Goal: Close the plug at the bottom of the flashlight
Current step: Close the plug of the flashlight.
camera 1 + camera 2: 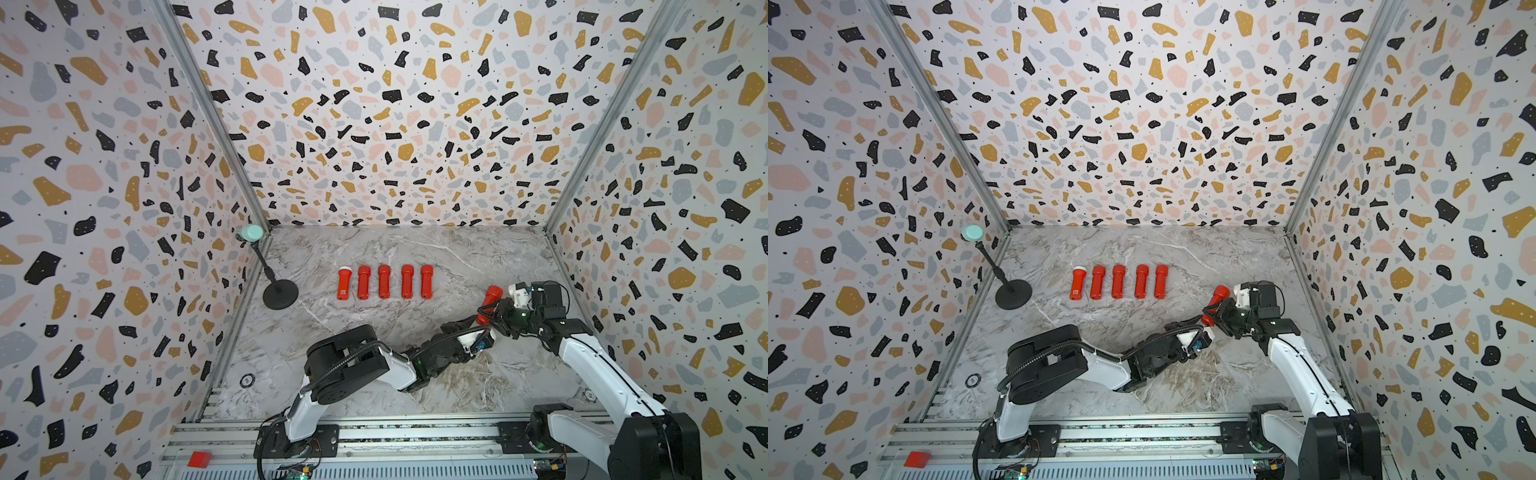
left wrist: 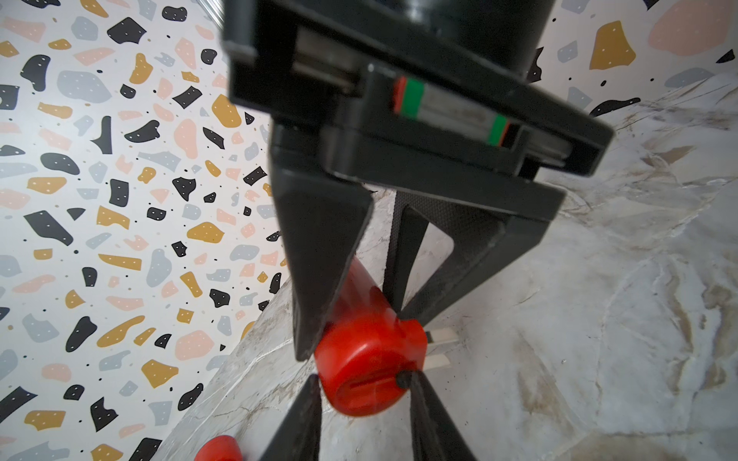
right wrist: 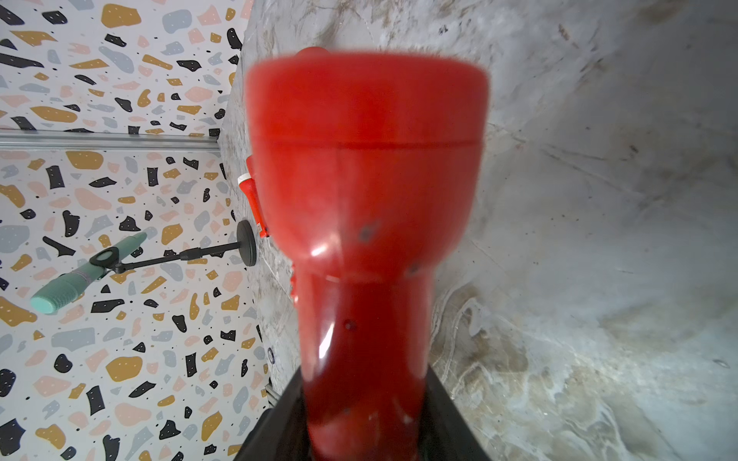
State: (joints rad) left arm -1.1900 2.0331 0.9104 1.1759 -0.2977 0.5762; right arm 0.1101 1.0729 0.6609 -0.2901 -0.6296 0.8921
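In a top view, a row of five flashlights (image 1: 384,282) lies mid-frame on the desk (image 1: 436,249), the microphone stand (image 1: 280,294) stands left of it by the left wall, and right of the row a sixth flashlight (image 1: 493,295) sits between the right tool (image 1: 487,311) and, just below, the left tool (image 1: 481,326).

A: Arms?
B: Left arm (image 1: 401,368) and right arm (image 1: 598,370) both wore white shells over black joints.
A: Cabling?
B: A black ribbed hose (image 1: 332,368) ran along the left one.
A: Right pincer (image 2: 351,319)?
B: It had black triangular fingers (image 2: 319,259) and a silver rail (image 2: 451,109) capped green and red.
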